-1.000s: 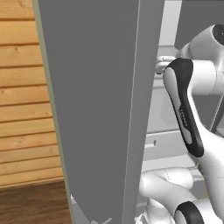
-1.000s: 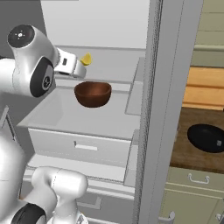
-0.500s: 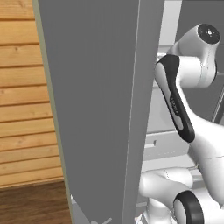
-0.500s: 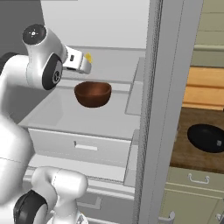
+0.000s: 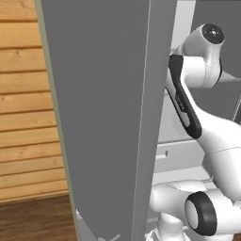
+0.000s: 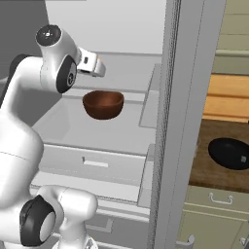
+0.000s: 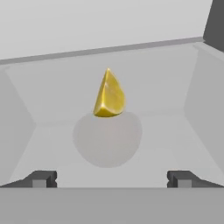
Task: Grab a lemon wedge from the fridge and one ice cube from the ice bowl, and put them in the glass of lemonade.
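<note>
Shelf: pale fridge [image 6: 121, 24] shelf, brown bowl [image 6: 102, 103] centre-left in my right base view
Wedge: lemon wedge [image 7: 109, 94] upper centre of my hand view
Gripper: gripper [image 7: 111, 178] spread wide, grasping nothing
Counter: ice bowl [image 6: 229, 153] at right edge

lemon wedge [image 7: 109, 95] on fridge [image 6: 121, 29] shelf | ahead of claw [image 7: 111, 178] | bowl [image 6: 102, 104] below

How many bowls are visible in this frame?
2: a brown bowl on the fridge shelf, and the ice bowl on the counter to its right. Others may be hidden.
</note>
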